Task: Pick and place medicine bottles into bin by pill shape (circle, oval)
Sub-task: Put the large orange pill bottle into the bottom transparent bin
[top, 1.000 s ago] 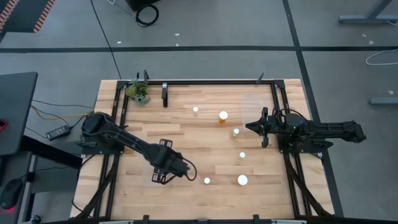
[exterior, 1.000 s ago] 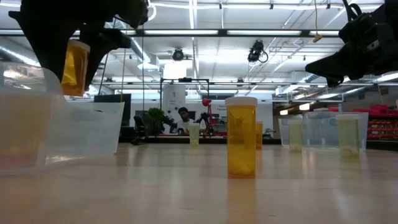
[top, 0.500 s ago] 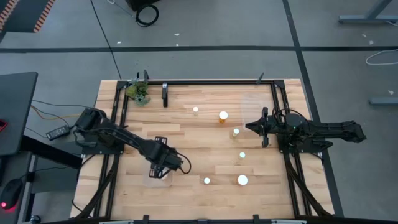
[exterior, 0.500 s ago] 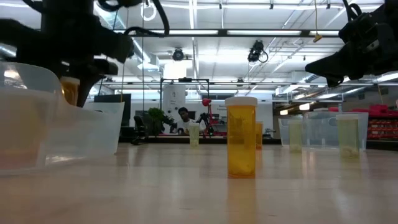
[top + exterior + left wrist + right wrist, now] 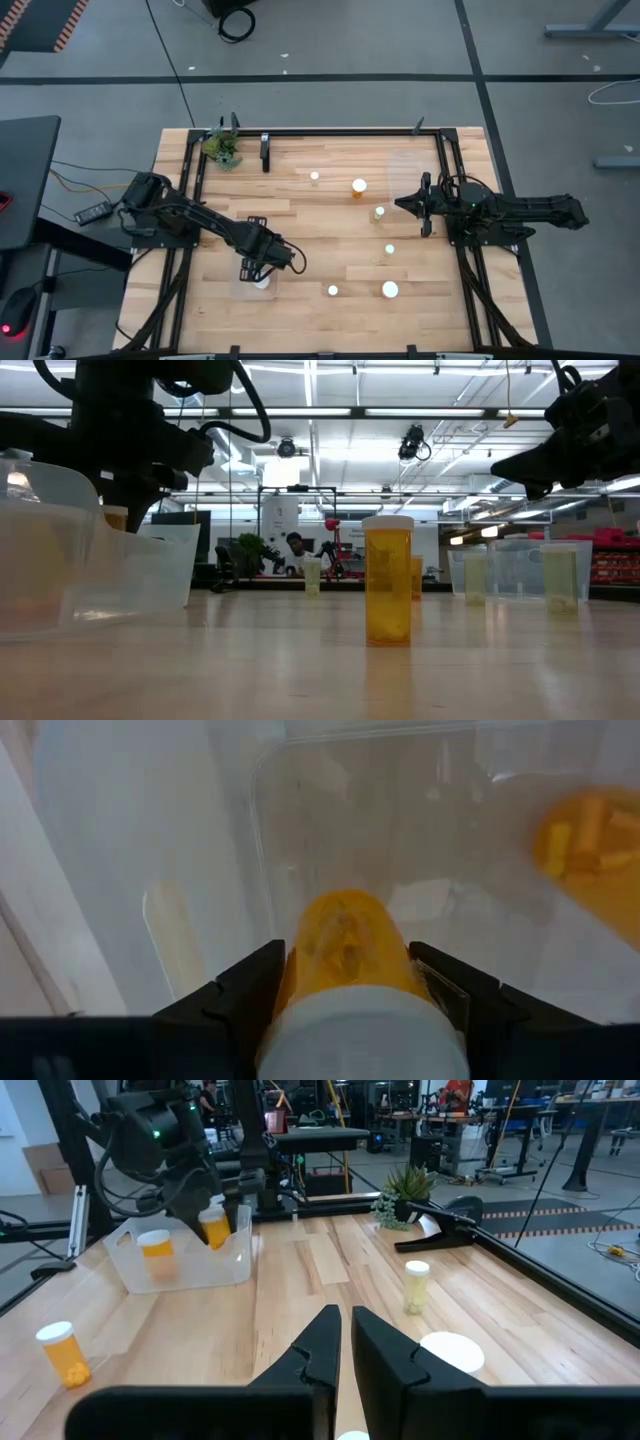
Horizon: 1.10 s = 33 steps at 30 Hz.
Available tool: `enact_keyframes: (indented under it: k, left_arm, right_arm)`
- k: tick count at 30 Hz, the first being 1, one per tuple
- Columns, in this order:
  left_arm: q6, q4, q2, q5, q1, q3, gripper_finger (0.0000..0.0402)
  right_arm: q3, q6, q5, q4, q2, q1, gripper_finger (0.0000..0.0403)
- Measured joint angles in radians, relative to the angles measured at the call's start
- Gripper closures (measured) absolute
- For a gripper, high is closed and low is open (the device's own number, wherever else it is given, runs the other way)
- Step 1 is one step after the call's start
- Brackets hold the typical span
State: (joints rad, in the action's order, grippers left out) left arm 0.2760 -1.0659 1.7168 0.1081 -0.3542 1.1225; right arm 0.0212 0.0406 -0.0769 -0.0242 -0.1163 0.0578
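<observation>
Jaws of the left gripper (image 5: 262,272) hang over a clear bin (image 5: 250,288) near the front left of the surface (image 5: 320,230); from above I cannot tell their state. The right gripper (image 5: 402,204) waits at the right side, jaws pressed together, with several white-capped bottles (image 5: 359,186) standing near it.

From table height, the left arm reaches down into the bin (image 5: 60,550), probably to set a bottle low before letting go.

Through the left wrist camera, the jaws pinch an amber bottle (image 5: 345,960), white cap toward the camera, inside the bin; another bottle (image 5: 590,845) already lies there.

From the right wrist, both bottles (image 5: 153,1244) show inside the bin (image 5: 185,1260).
</observation>
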Motion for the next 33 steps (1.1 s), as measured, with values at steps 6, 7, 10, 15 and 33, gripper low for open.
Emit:
enact_keyframes:
  k: [6, 7, 10, 15, 33]
  left_arm:
    - [-0.01, -0.002, 0.0, -0.001, 0.0, 0.0, 0.0187]
    - [-0.011, -0.001, 0.0, -0.001, 0.0, 0.0, 0.0187]
    - [-0.011, 0.0, 0.0, -0.001, 0.0, 0.0, 0.0183]
    - [-0.02, 0.003, 0.0, -0.001, -0.002, 0.0, 0.0187]
    - [-0.02, -0.048, 0.002, 0.0, 0.005, 0.0, 0.0189]
  right_arm:
    - [0.0, 0.0, 0.0, 0.0, 0.0, 0.0, 0.0366]
    - [0.0, 0.0, 0.0, 0.0, 0.0, 0.0, 0.0366]
    - [0.0, 0.0, 0.0, 0.0, 0.0, 0.0, 0.0366]
    - [0.0, 0.0, 0.0, 0.0, 0.0, 0.0, 0.0366]
    - [0.0, 0.0, 0.0, 0.0, 0.0, 0.0, 0.0366]
